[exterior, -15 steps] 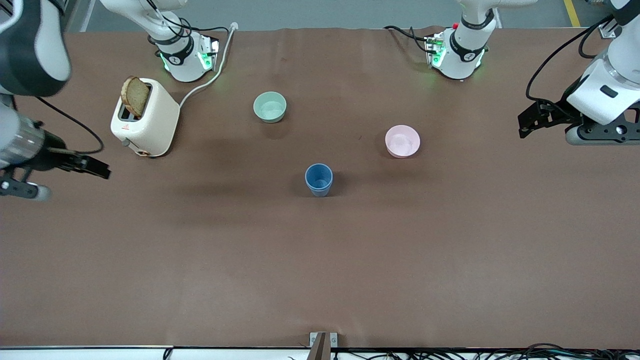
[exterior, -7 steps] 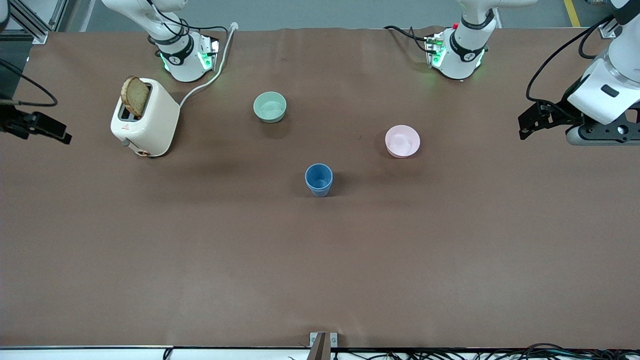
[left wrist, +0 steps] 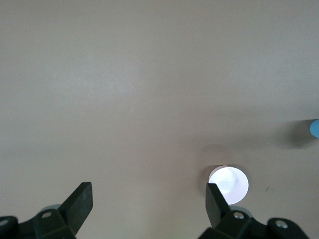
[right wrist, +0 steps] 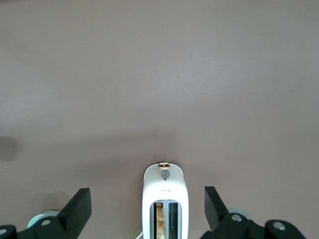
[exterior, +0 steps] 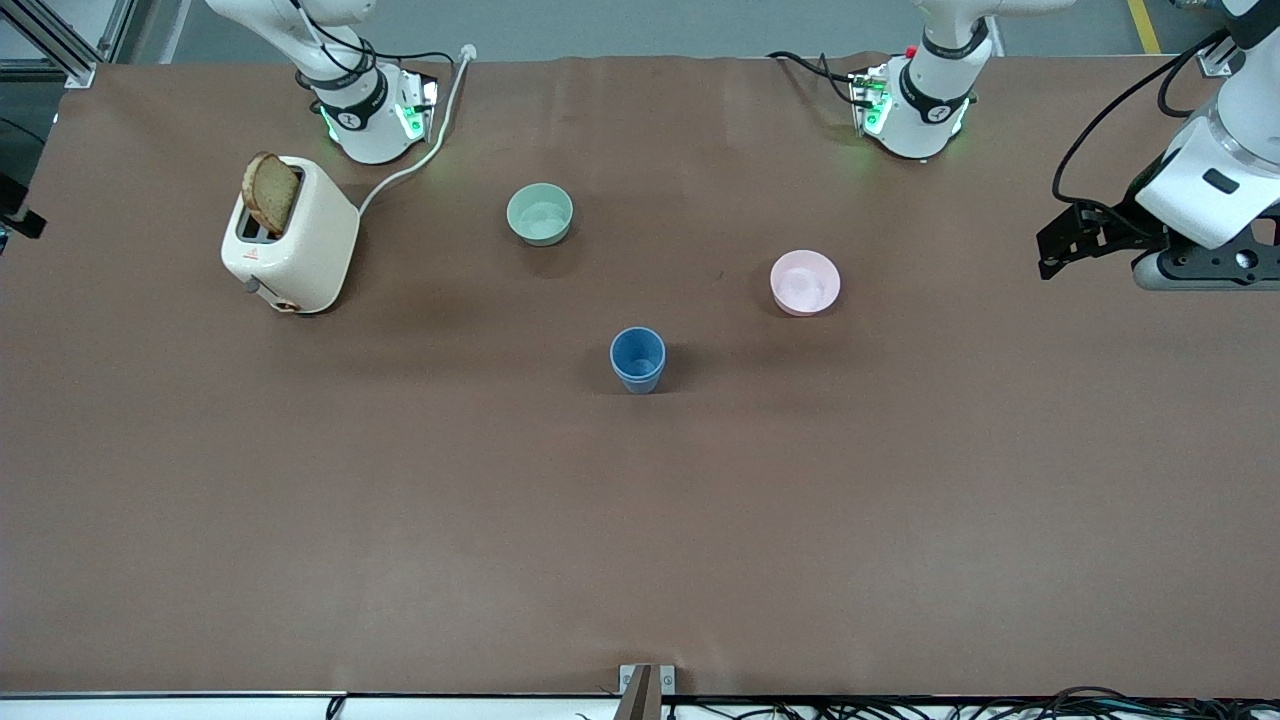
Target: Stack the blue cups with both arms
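Observation:
One blue cup [exterior: 637, 358] stands upright near the table's middle. No second separate blue cup shows, and I cannot tell whether one is nested inside it. A sliver of the blue cup [left wrist: 314, 128] shows at the edge of the left wrist view. My left gripper [exterior: 1050, 255] hangs open and empty over the left arm's end of the table; its open jaws [left wrist: 149, 194] show in the left wrist view. My right gripper [exterior: 22, 218] is at the edge of the front view, over the right arm's end. It is open and empty [right wrist: 147, 199].
A cream toaster [exterior: 293, 238] holding a slice of bread stands near the right arm's base and also shows in the right wrist view [right wrist: 164, 196]. The pale green bowl [exterior: 540, 213] and pink bowl [exterior: 805, 282] lie farther from the camera than the cup. The pink bowl [left wrist: 228, 183] also shows in the left wrist view.
My right arm has drawn back toward its end of the table and almost left the front view. The left arm, the cup and the bowls have not moved.

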